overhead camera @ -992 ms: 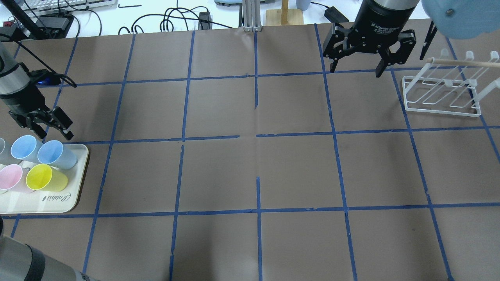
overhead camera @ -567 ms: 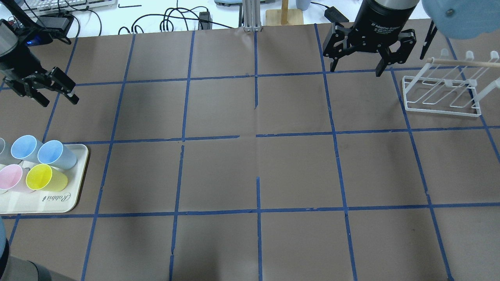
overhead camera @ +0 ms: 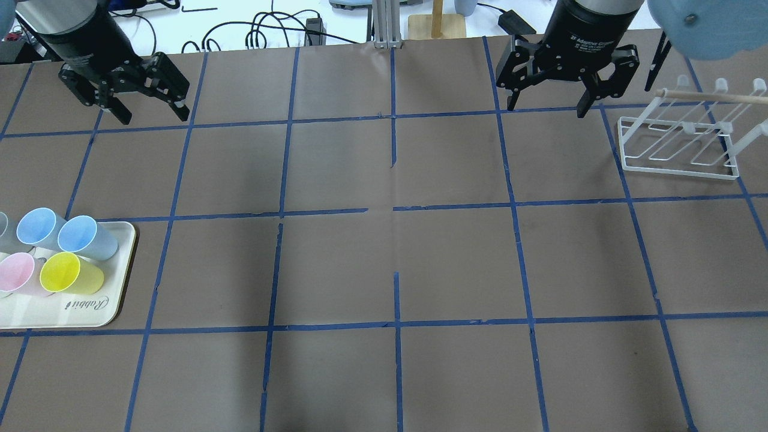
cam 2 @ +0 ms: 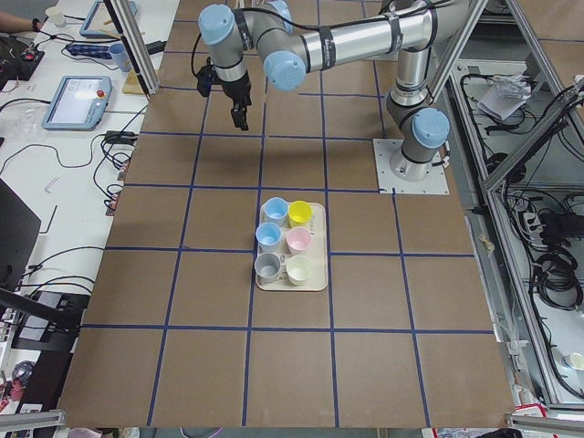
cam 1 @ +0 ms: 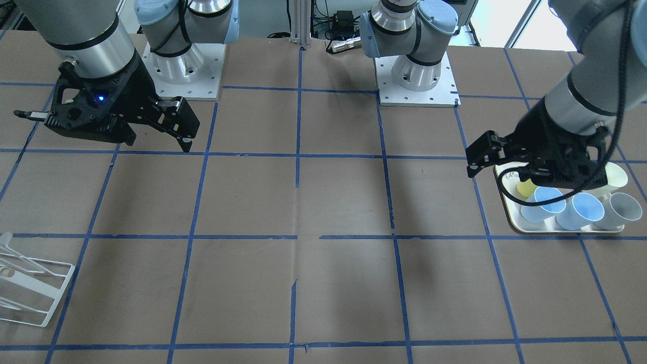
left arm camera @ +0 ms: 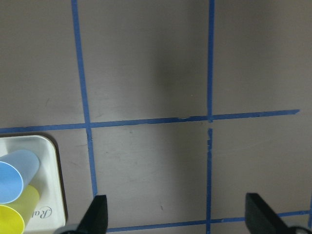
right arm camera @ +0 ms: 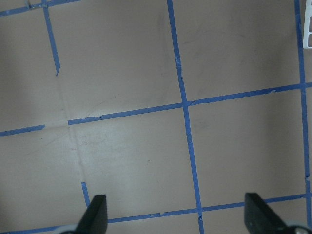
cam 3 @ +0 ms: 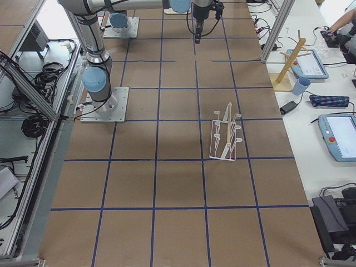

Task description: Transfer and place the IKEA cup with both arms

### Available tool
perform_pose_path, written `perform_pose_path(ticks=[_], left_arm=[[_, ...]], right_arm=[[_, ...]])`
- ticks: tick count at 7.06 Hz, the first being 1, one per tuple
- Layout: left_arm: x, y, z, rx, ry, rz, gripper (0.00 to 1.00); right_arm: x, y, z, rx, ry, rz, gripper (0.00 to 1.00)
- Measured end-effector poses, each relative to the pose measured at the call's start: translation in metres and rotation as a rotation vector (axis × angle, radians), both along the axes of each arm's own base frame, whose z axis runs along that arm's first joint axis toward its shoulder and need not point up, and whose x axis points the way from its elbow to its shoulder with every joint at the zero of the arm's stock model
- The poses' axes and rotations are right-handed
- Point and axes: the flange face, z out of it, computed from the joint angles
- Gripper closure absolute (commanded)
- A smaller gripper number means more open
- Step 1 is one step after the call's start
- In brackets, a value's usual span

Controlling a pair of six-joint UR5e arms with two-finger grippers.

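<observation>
Two identical pale-blue IKEA cups (overhead camera: 37, 228) (overhead camera: 84, 235) stand on a cream tray (overhead camera: 90, 312) at the table's left edge, next to a yellow cup (overhead camera: 66, 273) and a pink cup (overhead camera: 18, 273). They also show in the front view (cam 1: 548, 202) (cam 1: 581, 210) and in the left side view (cam 2: 274, 210) (cam 2: 268, 236). My left gripper (overhead camera: 153, 114) is open and empty, high over the far-left part of the table, well apart from the tray. Its wrist view shows one blue cup (left arm camera: 12, 175) at the lower left. My right gripper (overhead camera: 546, 111) is open and empty at the far right.
A white wire rack (overhead camera: 678, 144) stands at the far right, just right of my right gripper. It also shows in the front view (cam 1: 25, 288). A grey cup (cam 2: 267, 265) and a cream cup (cam 2: 298, 268) share the tray. Blue tape lines grid the brown table.
My left gripper has risen from beside the tray and moved toward the far side of the table, still open and empty. The right arm has not moved. The cups stand as before.
</observation>
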Motion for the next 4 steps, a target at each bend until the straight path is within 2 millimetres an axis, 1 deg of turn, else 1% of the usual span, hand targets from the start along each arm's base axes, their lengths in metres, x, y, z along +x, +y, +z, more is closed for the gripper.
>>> perform_pose_path(ticks=[1,2,3,4], left_arm=[[-0.029,0.010,0.006,-0.011,-0.006,-0.014,0.00],[-0.053,0.022,0.004,-0.004,-0.014,-0.034,0.00],[-0.070,0.038,-0.001,0.006,-0.021,-0.055,0.00],[-0.078,0.053,-0.001,0.008,-0.024,-0.070,0.00]], right_arm=[[0.000,0.000,0.000,0.000,0.001,0.000,0.00],[0.000,0.000,0.000,0.000,0.001,0.001,0.00],[0.000,0.000,0.000,0.000,0.001,0.001,0.00],[0.000,0.000,0.000,0.000,0.001,0.002,0.00]])
